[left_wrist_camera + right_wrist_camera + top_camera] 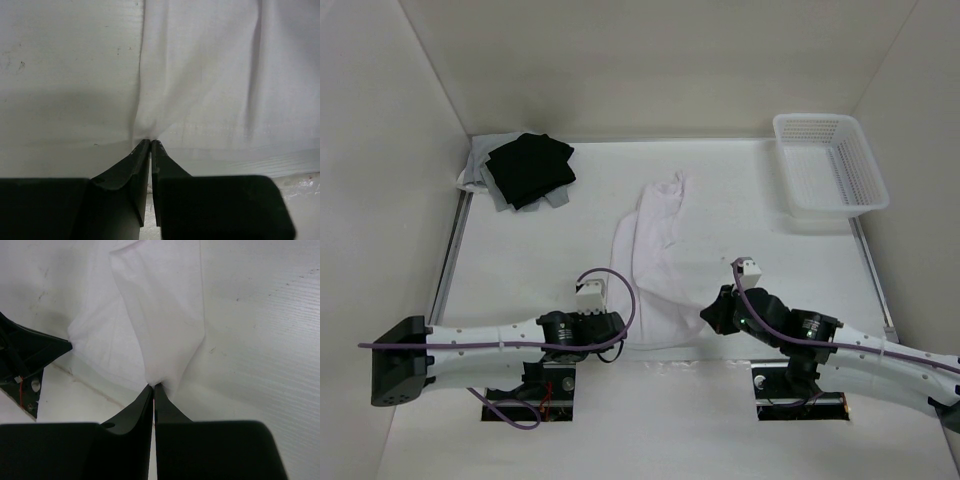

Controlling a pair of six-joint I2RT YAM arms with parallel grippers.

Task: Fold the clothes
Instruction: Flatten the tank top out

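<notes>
The clothes (655,260) are one thin white garment lying lengthwise in the middle of the table, its near hem by the arms. My left gripper (623,323) is at the hem's left corner. In the left wrist view its tips (150,142) are shut on a pinch of the cloth (210,75), which puckers towards them. My right gripper (709,315) is at the right near corner. In the right wrist view it (154,386) is shut on a bunched fold of the white fabric (160,315), which rises slightly off the table.
A black folded cloth (530,168) lies on a grey cloth (478,182) in the far left corner. A white plastic basket (828,175) stands at the far right. White walls enclose the table (520,260) on three sides.
</notes>
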